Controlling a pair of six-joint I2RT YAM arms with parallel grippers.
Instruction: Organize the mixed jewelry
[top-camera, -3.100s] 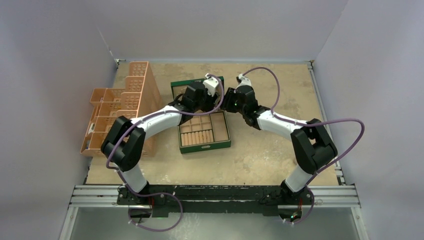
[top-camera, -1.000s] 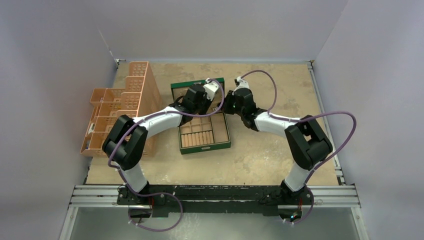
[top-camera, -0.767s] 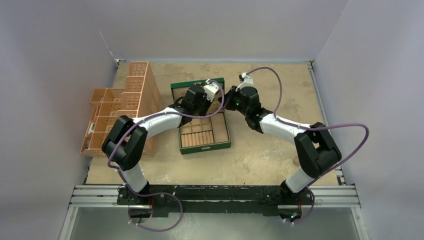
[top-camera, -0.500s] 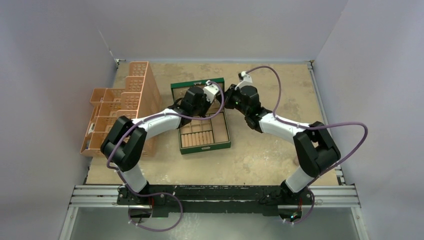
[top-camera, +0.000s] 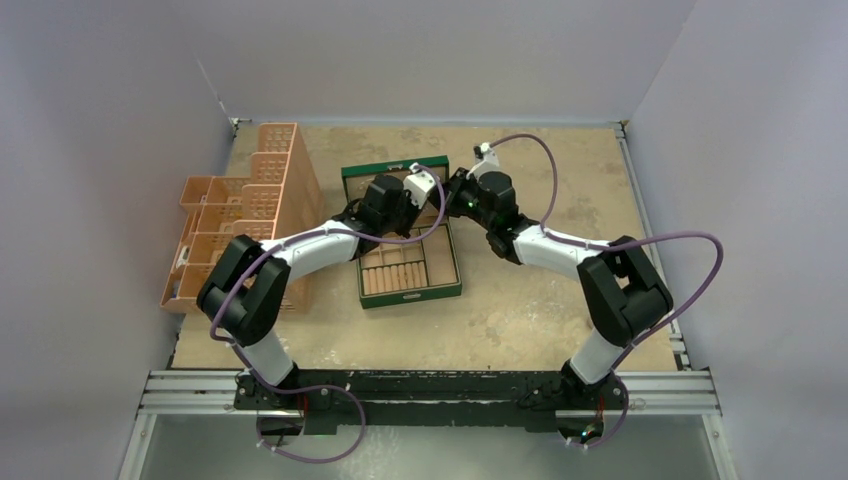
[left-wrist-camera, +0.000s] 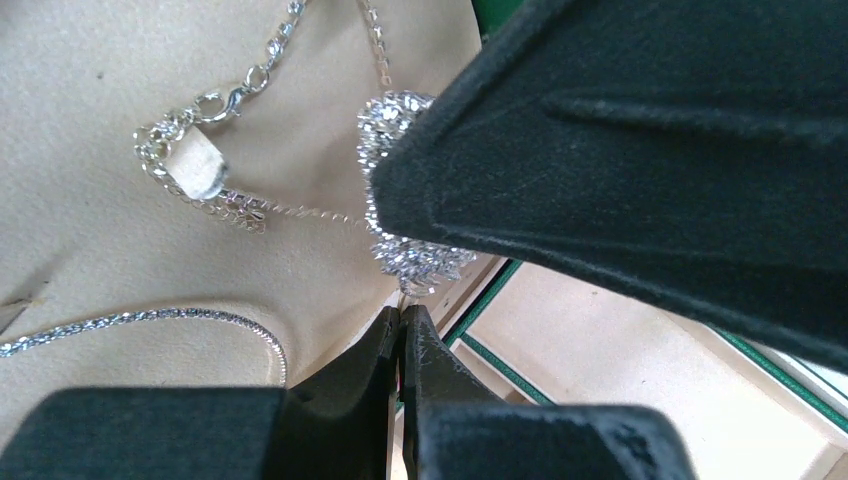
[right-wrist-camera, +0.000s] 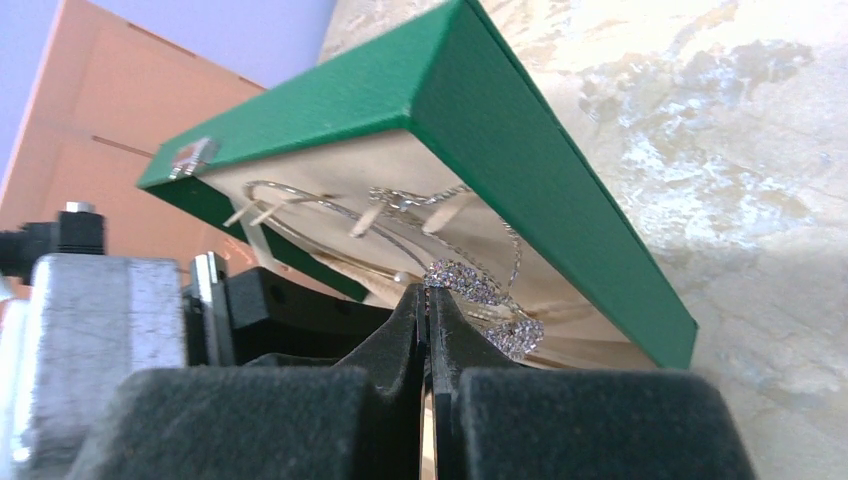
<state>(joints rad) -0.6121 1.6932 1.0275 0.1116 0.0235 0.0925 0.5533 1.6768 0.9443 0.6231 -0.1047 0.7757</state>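
The glittery silver chain (left-wrist-camera: 415, 258) hangs against the tan lining of the green box's raised lid (right-wrist-camera: 520, 150). My right gripper (right-wrist-camera: 428, 288) is shut on the sparkling upper end of the glittery silver chain (right-wrist-camera: 462, 280). Its black finger (left-wrist-camera: 620, 150) hides part of the chain in the left wrist view. My left gripper (left-wrist-camera: 402, 315) is shut, its tips pinching the thin wire at the chain's lower end. A thin silver chain (left-wrist-camera: 150, 318) and a clasp chain (left-wrist-camera: 215, 105) also lie on the lining. In the top view both grippers meet at the lid (top-camera: 395, 172).
The green box's tray (top-camera: 448, 262) with tan compartments lies open just in front of the lid. Stacked orange lattice crates (top-camera: 250, 205) stand at the left of the table. Grey walls close in the back and sides.
Both grippers have closed at the lid. The right arm's elbow swung out to the right and back in; the left wrist crept slightly toward the front.
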